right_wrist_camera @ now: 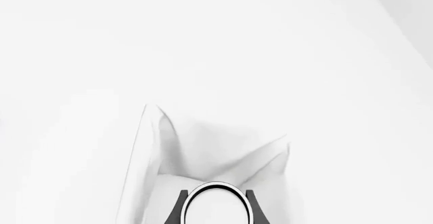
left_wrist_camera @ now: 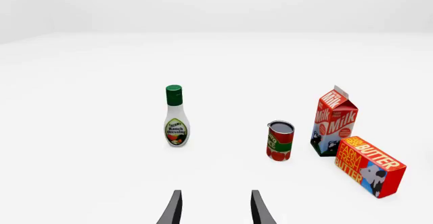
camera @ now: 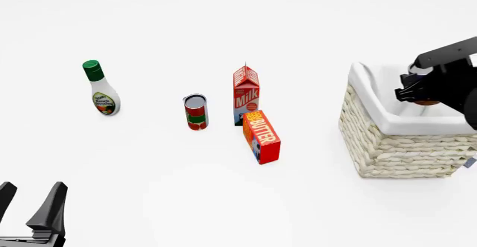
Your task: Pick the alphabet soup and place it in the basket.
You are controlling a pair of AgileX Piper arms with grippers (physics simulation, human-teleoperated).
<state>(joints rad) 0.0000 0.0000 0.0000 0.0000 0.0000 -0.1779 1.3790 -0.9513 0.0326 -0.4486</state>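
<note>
The alphabet soup [right_wrist_camera: 216, 207] shows its silvery-white top between the two fingers of my right gripper [right_wrist_camera: 216, 199], which is shut on it. In the front view that gripper [camera: 419, 93] hangs over the inside of the basket [camera: 395, 152], a pale wicker box with a white cloth lining at the right. Only a sliver of the can's orange-brown label [camera: 427, 101] peeks out under the gripper there. The white lining [right_wrist_camera: 203, 148] folds up just beyond the can. My left gripper [camera: 30, 202] rests open and empty at the near left, its fingers [left_wrist_camera: 174, 209] spread apart.
A ranch dressing bottle [camera: 99, 89] stands at the far left. Mid-table are a red-and-green can [camera: 195, 112], an upright milk carton [camera: 246, 95] and a butter box [camera: 262, 137] lying in front of the carton.
</note>
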